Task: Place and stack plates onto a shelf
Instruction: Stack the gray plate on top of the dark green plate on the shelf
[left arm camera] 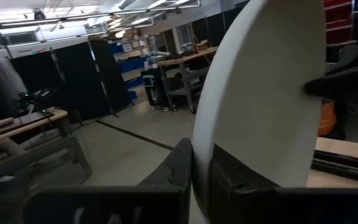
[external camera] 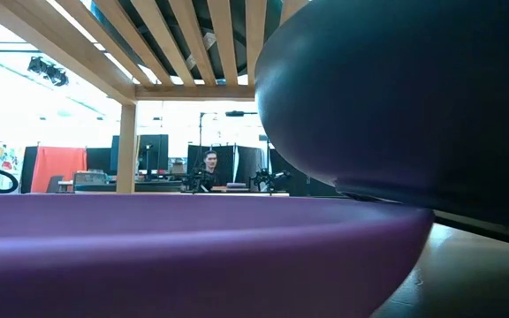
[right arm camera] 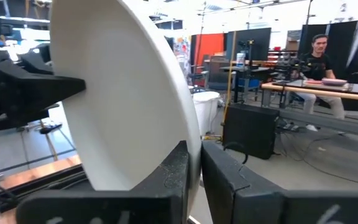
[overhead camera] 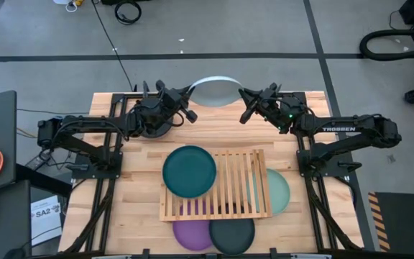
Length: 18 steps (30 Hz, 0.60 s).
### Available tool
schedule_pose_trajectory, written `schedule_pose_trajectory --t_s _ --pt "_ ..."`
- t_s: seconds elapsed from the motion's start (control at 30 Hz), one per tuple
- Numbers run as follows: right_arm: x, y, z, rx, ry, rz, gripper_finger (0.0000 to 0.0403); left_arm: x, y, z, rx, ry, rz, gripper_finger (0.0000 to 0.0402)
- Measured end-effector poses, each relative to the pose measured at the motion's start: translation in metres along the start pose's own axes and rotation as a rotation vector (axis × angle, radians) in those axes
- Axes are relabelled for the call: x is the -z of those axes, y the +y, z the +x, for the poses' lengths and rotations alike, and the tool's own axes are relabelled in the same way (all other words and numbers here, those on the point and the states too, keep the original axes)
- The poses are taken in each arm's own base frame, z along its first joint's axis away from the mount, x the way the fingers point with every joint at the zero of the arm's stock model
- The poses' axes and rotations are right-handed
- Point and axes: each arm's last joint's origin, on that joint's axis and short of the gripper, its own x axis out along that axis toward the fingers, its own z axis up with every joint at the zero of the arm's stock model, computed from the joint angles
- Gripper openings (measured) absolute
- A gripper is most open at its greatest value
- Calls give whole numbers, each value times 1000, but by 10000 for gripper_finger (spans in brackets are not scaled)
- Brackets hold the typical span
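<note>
The pale blue-white plate [overhead camera: 214,90] stands tilted on edge over the table's far edge, between both grippers. My left gripper [overhead camera: 190,94] is shut on its left rim and my right gripper [overhead camera: 243,98] on its right rim. The dark teal plate [overhead camera: 190,170] lies flat on the left half of the wooden slatted shelf [overhead camera: 228,185]. The mint green plate [overhead camera: 280,191] sits under the shelf's right end. The purple plate [overhead camera: 191,232] and the black plate [overhead camera: 233,234] lie at the near edge, partly under the shelf. No salmon pink plate shows. My left gripper pinches the pale plate's rim [left arm camera: 197,155] between its two fingers [left arm camera: 176,168], coming level from the table's left. The plate stands steeply tilted and rises above the fingers. My right gripper pinches the opposite rim [right arm camera: 193,152] between its two fingers [right arm camera: 225,171], coming level from the table's right. Its other fingertip [left arm camera: 334,84] lies against the plate's face.
The shelf takes up the table's middle, and its right half is bare slats. In the low view the purple plate [external camera: 193,252] and black plate [external camera: 396,97] fill the foreground under the shelf slats [external camera: 193,40]. A person [right arm camera: 319,59] sits at a desk beyond the table.
</note>
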Motion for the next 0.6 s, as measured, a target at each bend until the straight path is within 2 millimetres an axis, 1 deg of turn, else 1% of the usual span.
schedule_pose_trajectory --t_s 0.2,0.47,0.6 --pt "0 2 0 -68 -1 0 83 2 -2 0 7 14 19 29" --pt "1 3 0 -109 7 -4 158 2 -1 0 -20 17 19 26" --pt "3 1 -4 -112 58 -27 193 2 0 0 -44 23 35 26"
